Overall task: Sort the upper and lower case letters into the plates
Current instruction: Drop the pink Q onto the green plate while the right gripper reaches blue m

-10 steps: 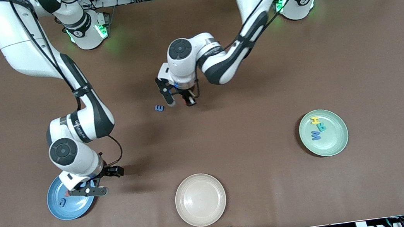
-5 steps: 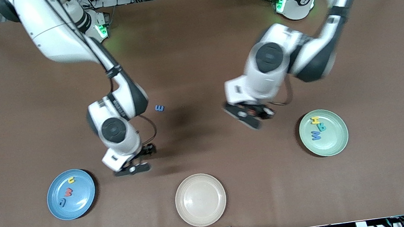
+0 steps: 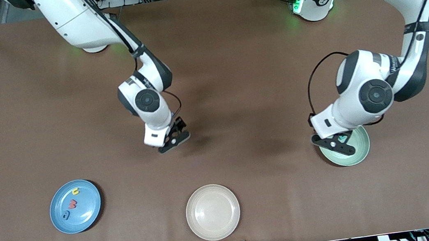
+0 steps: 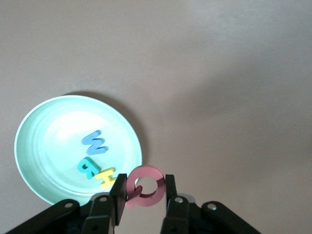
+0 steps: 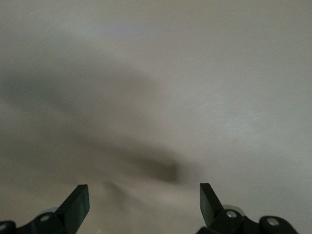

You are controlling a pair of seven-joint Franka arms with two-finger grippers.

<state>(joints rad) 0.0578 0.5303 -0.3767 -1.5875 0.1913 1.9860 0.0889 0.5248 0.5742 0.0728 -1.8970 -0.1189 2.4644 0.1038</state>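
My left gripper (image 3: pixel 335 144) hangs over the edge of the mint green plate (image 3: pixel 358 152) nearest the table's middle. It is shut on a red letter Q (image 4: pixel 155 194), held upright between the fingers. In the left wrist view the mint green plate (image 4: pixel 44 146) holds a blue W (image 4: pixel 95 143), a teal R (image 4: pixel 87 167) and a yellow H (image 4: pixel 106 176). The blue plate (image 3: pixel 88 214), toward the right arm's end, carries a yellow letter (image 3: pixel 75 192), a red letter (image 3: pixel 72 204) and a blue letter (image 3: pixel 66 215). My right gripper (image 3: pixel 174 137) (image 5: pixel 144 200) stands open over bare table near the middle.
A beige plate (image 3: pixel 213 212) with nothing in it sits near the front edge, between the two coloured plates. The brown table top (image 3: pixel 253 69) spreads wide around the arms.
My left arm has swung from the table's middle to the mint green plate, carrying the red letter. My right arm has left the blue plate for the middle and now covers the loose blue letter.
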